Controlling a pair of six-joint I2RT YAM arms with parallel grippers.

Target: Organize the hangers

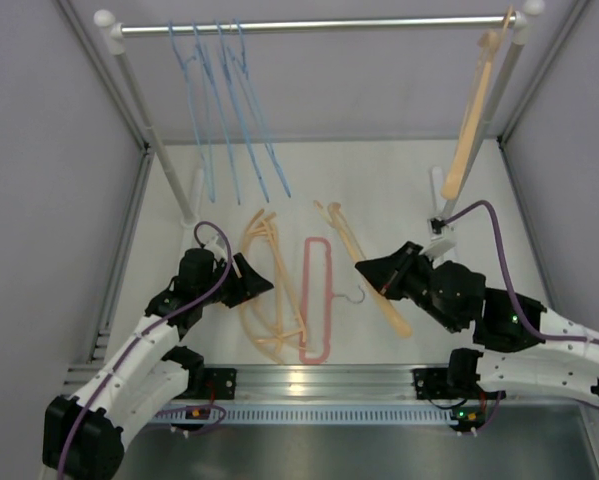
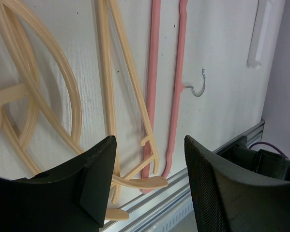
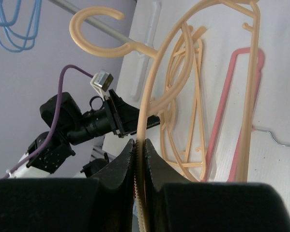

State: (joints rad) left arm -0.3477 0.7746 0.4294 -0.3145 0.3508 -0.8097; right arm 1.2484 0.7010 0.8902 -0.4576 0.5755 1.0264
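This looks like a robotics lab test cell. Plain grey panels [image 1: 39,150] close in a white table [image 1: 399,190]. The left arm [image 1: 144,350] and the right arm [image 1: 549,345] stand on an aluminium profile [image 1: 319,381] with bare purple cables [image 1: 499,250]. A silver rail [image 1: 319,24] rests on white posts [image 1: 139,100].

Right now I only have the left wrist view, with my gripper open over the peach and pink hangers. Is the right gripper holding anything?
Observer: Yes. The right gripper is shut on a peach hanger.
Operator: Anything on the rail?
Observer: Four light-blue wire hangers hang near the left end of the rail.
Operator: And its right end?
Observer: A second peach hanger hangs there, tilted.
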